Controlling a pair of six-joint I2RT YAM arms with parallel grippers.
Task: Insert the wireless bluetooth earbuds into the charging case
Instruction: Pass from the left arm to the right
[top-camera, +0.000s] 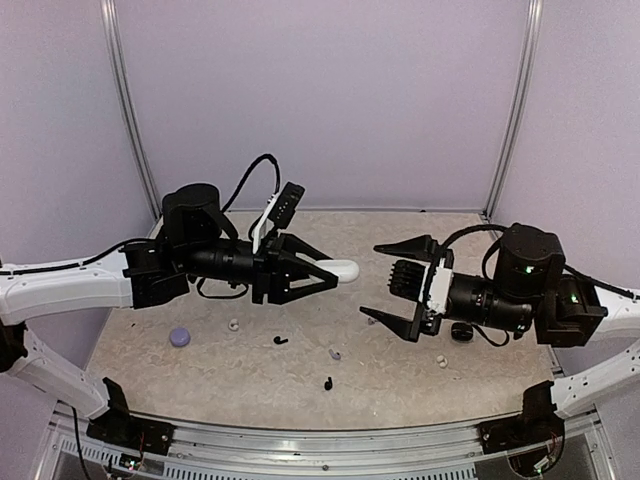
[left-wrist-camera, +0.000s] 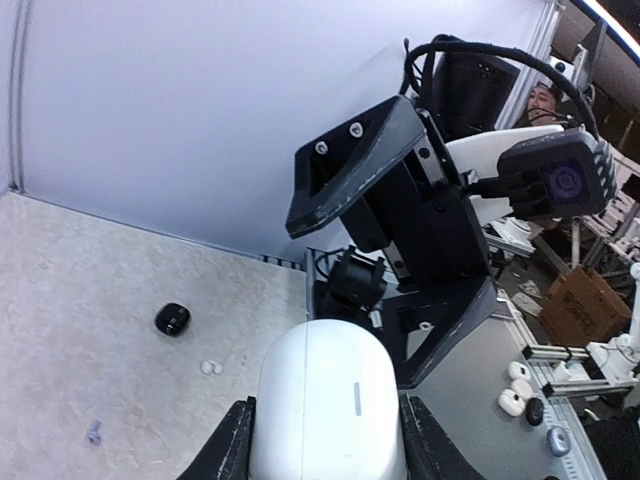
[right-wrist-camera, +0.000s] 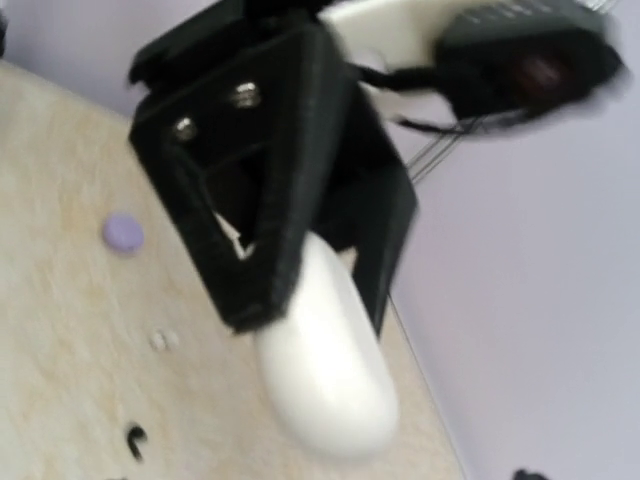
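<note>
Earbuds (top-camera: 281, 340) lie loose on table (top-camera: 400, 385), none cased. White charging case (top-camera: 347, 270) is held mid-air, looks closed, clamped in L gripper (top-camera: 330, 272). R gripper (top-camera: 372, 280) is wide open and empty, facing it. It should catch the lid edge squarely w/o twisting.

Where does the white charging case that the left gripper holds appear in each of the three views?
Top external: the white case is near the centre, sticking out of the left gripper.
Left wrist: the white case fills the bottom centre, large, between two black fingers.
Right wrist: the white case is at lower centre, blurred, below the black gripper.
Shared landmark: the left gripper's black fingers, shut on the case in all three views.
</note>
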